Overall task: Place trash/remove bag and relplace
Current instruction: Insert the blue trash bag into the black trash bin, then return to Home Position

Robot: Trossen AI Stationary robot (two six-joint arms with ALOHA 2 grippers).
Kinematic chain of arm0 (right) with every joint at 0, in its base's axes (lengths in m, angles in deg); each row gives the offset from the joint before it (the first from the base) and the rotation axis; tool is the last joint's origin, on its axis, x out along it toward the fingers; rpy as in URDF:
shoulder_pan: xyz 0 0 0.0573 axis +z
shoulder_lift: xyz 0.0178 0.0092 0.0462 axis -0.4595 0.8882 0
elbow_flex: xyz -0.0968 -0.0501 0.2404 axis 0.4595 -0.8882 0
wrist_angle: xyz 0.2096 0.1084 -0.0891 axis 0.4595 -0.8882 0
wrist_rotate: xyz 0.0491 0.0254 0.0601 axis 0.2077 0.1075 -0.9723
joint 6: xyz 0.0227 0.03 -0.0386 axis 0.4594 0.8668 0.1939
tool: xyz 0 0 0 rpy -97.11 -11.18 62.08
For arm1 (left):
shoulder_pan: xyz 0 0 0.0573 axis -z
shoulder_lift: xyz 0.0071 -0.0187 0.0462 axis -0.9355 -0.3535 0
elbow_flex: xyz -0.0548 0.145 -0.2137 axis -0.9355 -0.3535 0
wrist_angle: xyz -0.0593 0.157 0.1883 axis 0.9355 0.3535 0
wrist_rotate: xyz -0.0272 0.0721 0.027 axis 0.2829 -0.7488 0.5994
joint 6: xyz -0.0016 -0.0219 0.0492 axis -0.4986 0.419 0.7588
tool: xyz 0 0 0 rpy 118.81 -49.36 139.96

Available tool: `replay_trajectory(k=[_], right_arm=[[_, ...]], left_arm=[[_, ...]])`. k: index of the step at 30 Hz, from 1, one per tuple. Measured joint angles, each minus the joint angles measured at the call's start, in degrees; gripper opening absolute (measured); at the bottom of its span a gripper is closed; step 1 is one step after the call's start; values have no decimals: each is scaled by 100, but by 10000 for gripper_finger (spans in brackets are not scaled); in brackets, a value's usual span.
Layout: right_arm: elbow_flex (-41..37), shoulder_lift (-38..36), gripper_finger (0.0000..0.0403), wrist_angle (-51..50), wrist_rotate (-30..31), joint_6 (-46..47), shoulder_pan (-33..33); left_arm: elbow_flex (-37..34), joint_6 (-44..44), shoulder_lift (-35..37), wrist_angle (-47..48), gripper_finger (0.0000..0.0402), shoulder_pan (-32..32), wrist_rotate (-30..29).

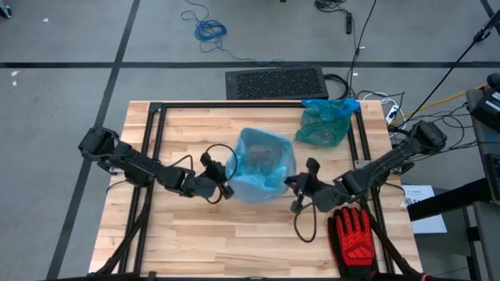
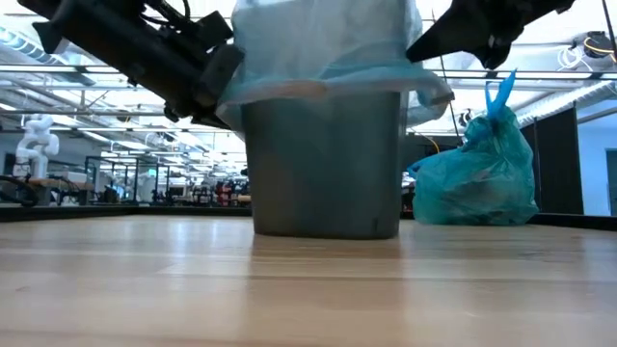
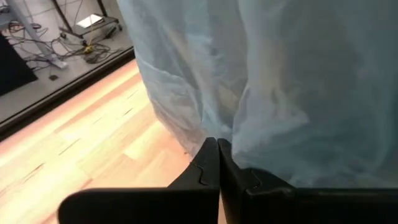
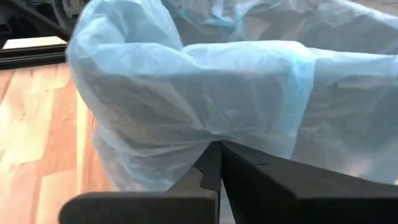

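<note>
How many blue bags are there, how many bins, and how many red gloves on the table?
Blue bags: 2, the fresh liner draped over the bin and the tied full bag at the table's far side.
Bins: 1, the grey bin.
Red gloves: 1, the red-and-black glove.
Total: 4

A pale, translucent blue plastic liner (image 1: 262, 165) drapes over a dull grey round-cornered bin (image 2: 326, 164), just ahead of both black grippers' fingertips. Farther beyond the right gripper (image 1: 298, 184) sits a tied teal-green plastic bag (image 1: 324, 122). To the right of that gripper lies a red glove with black ribbing (image 1: 356, 238). The table (image 1: 195, 242) is light, streaked wood grain, framed in black.
</note>
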Motion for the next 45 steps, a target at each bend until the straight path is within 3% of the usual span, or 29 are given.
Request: replay_trajectory(k=[5, 16, 21, 28, 38, 45], right_arm=[[0, 0, 0, -81, 389, -22, 205], [0, -5, 0, -1168, 386, 348, 307], [0, 180, 0, -1126, 374, 270, 84], [0, 184, 0, -1180, 361, -82, -288], [0, -245, 0, -2151, 114, 44, -249], [0, -1295, 0, -3646, 77, 469, 117]], left_arm=[[0, 101, 0, -25, 0, 9, 3], [0, -54, 2, -75, 0, 262, 1], [0, -3, 4, -674, 0, 312, 228], [0, 97, 7, -738, 0, 432, 281], [4, -645, 274, 458, 0, 820, -16], [7, -573, 1406, 1461, 0, 1110, -4]])
